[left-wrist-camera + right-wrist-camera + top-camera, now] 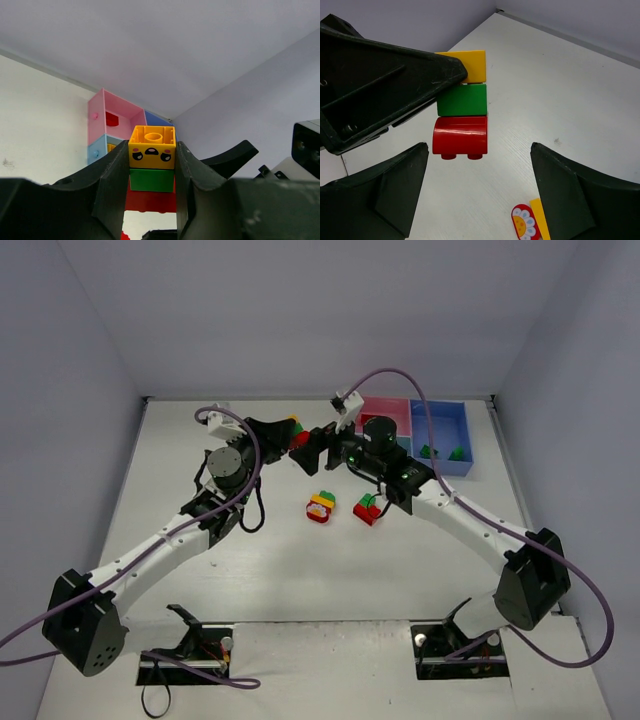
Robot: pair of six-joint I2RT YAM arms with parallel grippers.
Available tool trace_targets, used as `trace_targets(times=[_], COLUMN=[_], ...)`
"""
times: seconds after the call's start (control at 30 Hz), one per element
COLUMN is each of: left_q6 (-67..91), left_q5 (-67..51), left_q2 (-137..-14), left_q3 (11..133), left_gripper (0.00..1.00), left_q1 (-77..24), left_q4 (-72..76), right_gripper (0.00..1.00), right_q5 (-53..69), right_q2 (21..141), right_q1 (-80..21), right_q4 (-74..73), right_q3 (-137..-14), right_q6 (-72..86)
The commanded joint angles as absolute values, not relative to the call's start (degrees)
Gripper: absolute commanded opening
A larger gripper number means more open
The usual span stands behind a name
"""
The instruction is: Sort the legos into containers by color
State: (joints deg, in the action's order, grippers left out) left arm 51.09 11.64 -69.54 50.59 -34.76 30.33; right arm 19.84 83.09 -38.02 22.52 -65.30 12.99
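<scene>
My left gripper [287, 431] is shut on a stacked clump of legos held above the table. In the left wrist view the clump shows a yellow brick with a face [152, 148], a green brick [151, 180] and a red brick [150, 201] between the fingers [112, 185]. In the right wrist view the red rounded brick [460, 135] is the free end, below the green brick [462, 100]. My right gripper [477, 192] is open around that red end, touching nothing. The joined containers [440, 430] sit at the back right.
A red and yellow flower clump [321, 507] and a red and green clump [368, 508] lie mid-table. Green bricks [428, 451] are in the medium blue tray. A red brick [112, 120] is in the pink tray [97, 112]. Walls close the back and sides.
</scene>
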Motion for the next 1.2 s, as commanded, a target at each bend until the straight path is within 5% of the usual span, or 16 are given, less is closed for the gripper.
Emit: trace_targets(times=[0.0, 0.53, 0.77, 0.97, 1.17], left_q6=[52.0, 51.2, 50.1, 49.7, 48.3], left_q5=[10.9, 10.6, 10.8, 12.1, 14.0], left_q2=[-67.1, -68.0, -68.2, -68.4, -69.3], left_q3=[52.9, 51.7, 51.8, 51.3, 52.1], left_gripper=[0.00, 0.00, 0.00, 0.00, 0.00], left_q1=[-34.7, -35.8, -36.2, -36.2, -36.2], left_q4=[35.6, 35.8, 35.8, 35.9, 35.8], right_gripper=[0.79, 0.64, 0.38, 0.02, 0.00], right_q5=[20.7, 15.8, 13.4, 11.5, 10.7], right_q2=[83.2, 84.6, 85.1, 84.1, 81.5], right_q1=[-38.8, -40.6, -40.6, -40.6, -40.6], right_q4=[27.4, 28.2, 28.6, 28.2, 27.9], right_q3=[-69.3, -70.0, -69.9, -67.9, -62.1], right_q6=[12.9, 12.2, 11.6, 10.5, 8.8])
